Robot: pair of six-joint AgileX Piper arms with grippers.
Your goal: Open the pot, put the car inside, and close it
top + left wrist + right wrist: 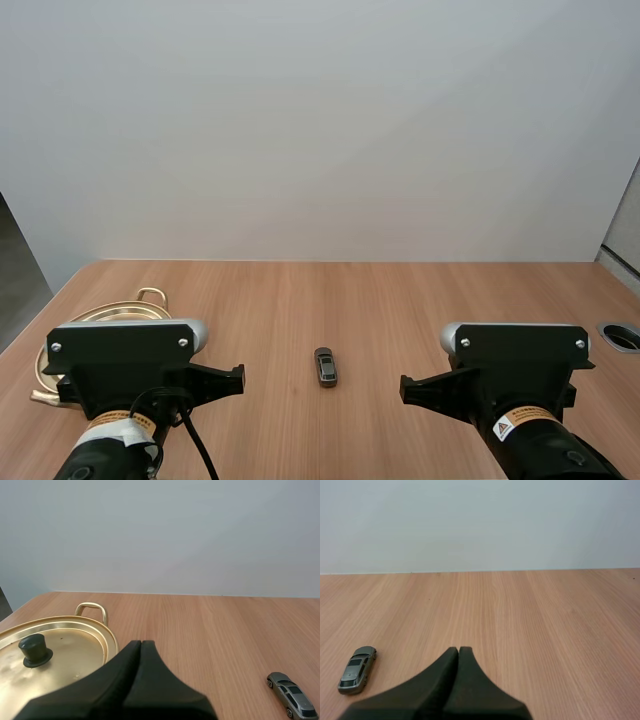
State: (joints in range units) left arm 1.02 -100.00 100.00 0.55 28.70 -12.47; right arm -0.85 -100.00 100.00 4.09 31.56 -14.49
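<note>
Near the bench's left edge sits the pot, lid on, black knob up. The left hand hangs close by, clenched on nothing. Opening hasn't begun: that hand must spread and take the knob. Mid-bench, toward the near edge, lies the car, long axis running near edge to far edge, nose unclear. The right hand is clenched and empty too.

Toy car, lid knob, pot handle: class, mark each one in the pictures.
toy car [325,366], high view, on its roof.
lid knob [35,649], left wrist view, on the black knob's top.
pot handle [92,605], left wrist view, on the loop's top bar.
</note>
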